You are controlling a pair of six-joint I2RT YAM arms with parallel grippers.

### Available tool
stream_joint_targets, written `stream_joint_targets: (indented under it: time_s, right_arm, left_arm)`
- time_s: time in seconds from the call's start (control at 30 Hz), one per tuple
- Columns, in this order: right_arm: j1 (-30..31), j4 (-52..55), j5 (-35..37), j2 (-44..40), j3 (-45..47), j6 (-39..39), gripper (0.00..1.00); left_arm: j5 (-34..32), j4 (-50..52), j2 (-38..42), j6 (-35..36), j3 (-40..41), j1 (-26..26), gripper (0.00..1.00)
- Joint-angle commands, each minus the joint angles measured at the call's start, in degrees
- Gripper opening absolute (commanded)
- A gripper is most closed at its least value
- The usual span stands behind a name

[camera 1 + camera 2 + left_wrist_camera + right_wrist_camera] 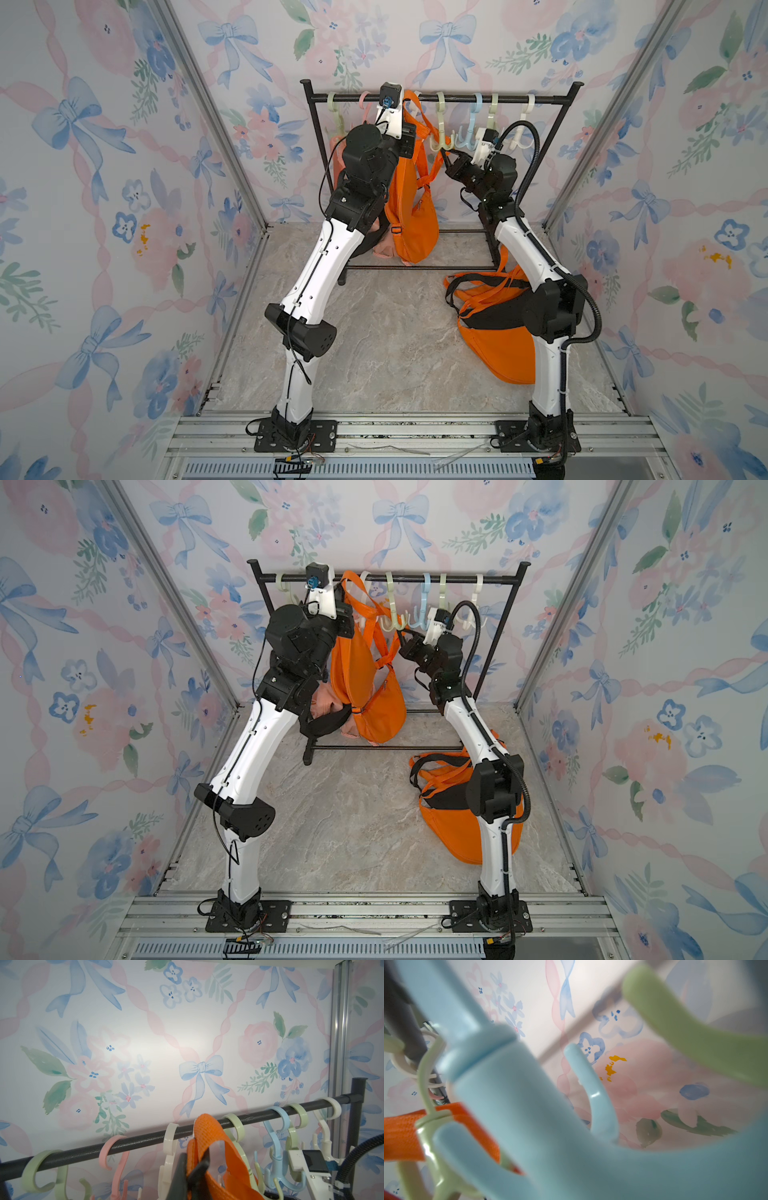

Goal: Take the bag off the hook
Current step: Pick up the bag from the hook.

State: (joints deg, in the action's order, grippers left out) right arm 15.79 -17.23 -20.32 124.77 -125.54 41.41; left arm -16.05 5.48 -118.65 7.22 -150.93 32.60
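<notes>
Floral wallpaper with bows covers the 3 walls around a marble-patterned desk (395, 332). A black rack (457, 99) stands at the far end with pastel hooks on its rail. The left arm rises from its base, bends at the elbow and stretches steeply upward, putting the left end effector (194, 1160) at rail height. Its black fingers (179, 1176) are clamped on the orange strap (207, 1126), whose loop arches just above them, level with the rail. Directly below this end effector hangs the orange bag (411, 216). Whether the strap's far side catches on the pale green hook (239, 1128) just beside it cannot be told. The right arm leans up less steeply, its wrist bent toward the rack. The right end effector (445, 158) is closed just below that hook's prongs, near the blue hook (529, 1105) and touching or almost touching the strap; any grip there cannot be made out. A 2nd orange bag (494, 353) lies on the desk well below it, beside that arm's elbow
</notes>
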Motion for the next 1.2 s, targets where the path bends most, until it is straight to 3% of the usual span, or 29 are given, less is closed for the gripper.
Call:
stream_joint_targets:
  time_s: [0.0,0.33,0.67,0.83,1.0,1.17]
  right_arm:
    - [0.52,2.11,-4.36,1.17,1.64,3.77,0.0]
    - [1.7,4.04,-6.75,5.68,-4.68,5.63,0.0]
    - [0.83,10.92,-2.14,21.97,-33.03,9.88,0.0]
    - [0.1,11.43,3.77,21.93,-31.72,11.53,0.0]
    - [0.72,23.81,11.38,19.93,-31.27,5.01,0.0]
    - [0.9,32.61,13.69,18.38,-29.86,-1.24,0.0]
  left_arm:
    - [-0.9,-4.42,-1.92,2.0,-1.38,0.45,0.0]
    - [-2.76,-3.57,-0.05,3.67,-1.38,0.63,0.0]
    - [-4.32,-1.01,1.81,6.99,-1.12,3.1,0.0]
    - [-8.52,-0.91,0.83,11.53,-1.11,5.36,0.0]
    - [-11.17,-0.78,0.33,13.6,1.52,5.8,0.0]
    - [-12.31,0.34,-0.5,13.65,4.39,5.67,0.0]
